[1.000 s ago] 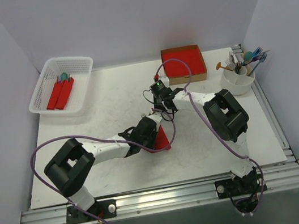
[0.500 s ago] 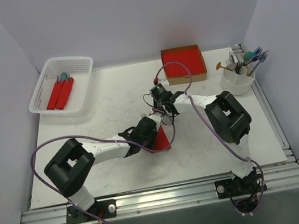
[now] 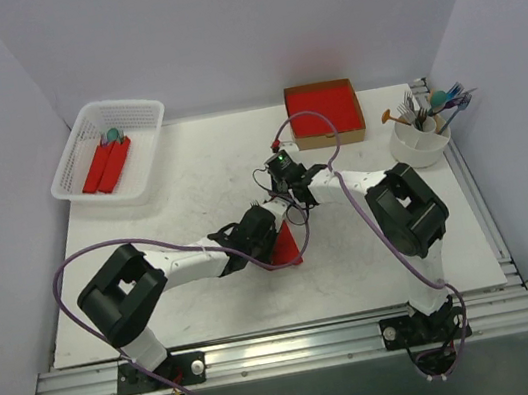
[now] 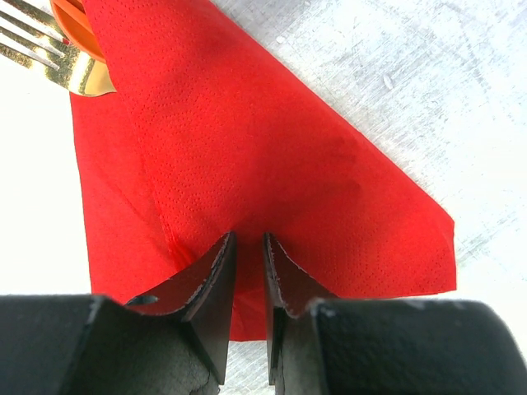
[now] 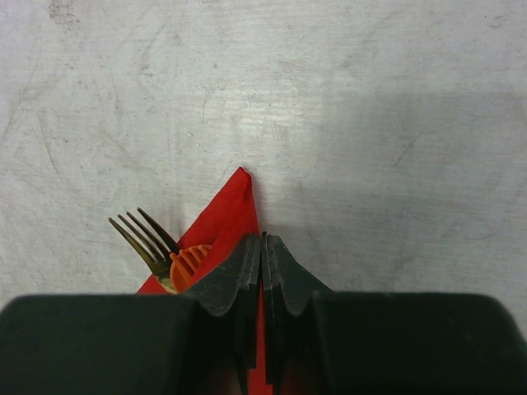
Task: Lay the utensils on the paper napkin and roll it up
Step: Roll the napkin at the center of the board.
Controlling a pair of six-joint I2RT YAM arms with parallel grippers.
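The red paper napkin (image 3: 287, 246) lies folded at mid-table. It also shows in the left wrist view (image 4: 272, 164) and the right wrist view (image 5: 235, 210). A silver fork (image 4: 49, 53) and an orange fork (image 4: 70, 16) stick out of its far end, and both the silver fork (image 5: 144, 234) and the orange fork (image 5: 188, 263) show in the right wrist view too. My left gripper (image 3: 269, 227) (image 4: 248, 240) is slightly open over the napkin's near side. My right gripper (image 3: 289, 196) (image 5: 263, 239) is shut on the napkin's edge near its pointed corner.
A white basket (image 3: 143, 111) at the back left holds red rolls (image 3: 107, 165). A brown cardboard box (image 3: 328, 138) with a red stack stands at the back. A white cup (image 3: 421, 146) with several utensils stands at the back right.
My right gripper has shifted slightly toward the front along the napkin's edge. The left arm and the napkin have barely moved.
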